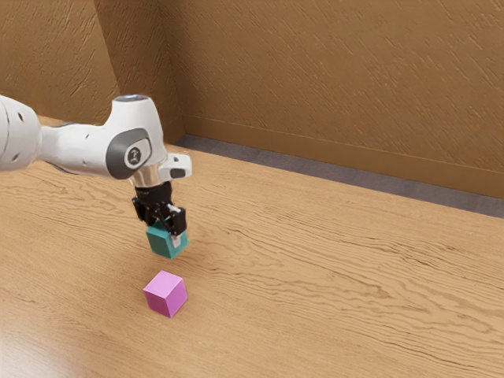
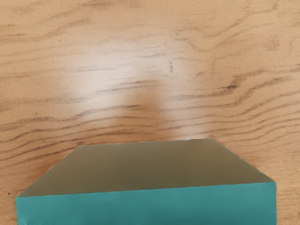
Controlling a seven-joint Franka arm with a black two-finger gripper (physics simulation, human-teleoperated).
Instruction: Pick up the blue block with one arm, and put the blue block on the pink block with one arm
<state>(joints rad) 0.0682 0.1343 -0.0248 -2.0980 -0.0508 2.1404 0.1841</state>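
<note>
Hand [image 1: 168, 231] pinches blue block [image 1: 164, 245] clear of bench [image 1: 354, 276]; we judge pink block [image 1: 165, 293] nearer the exterior camera than hand, apart.

The arm [image 1: 71, 148] is cut off at the exterior view's left edge, so its base is out of sight. The pincer [image 1: 167, 227] covers the upper part of the blue block [image 1: 165, 244] clasped between its fingers. In the wrist view, the block's side face runs off the view's edge. The desk [image 1: 331, 268] runs past the exterior view's left, near and right edges.
</note>
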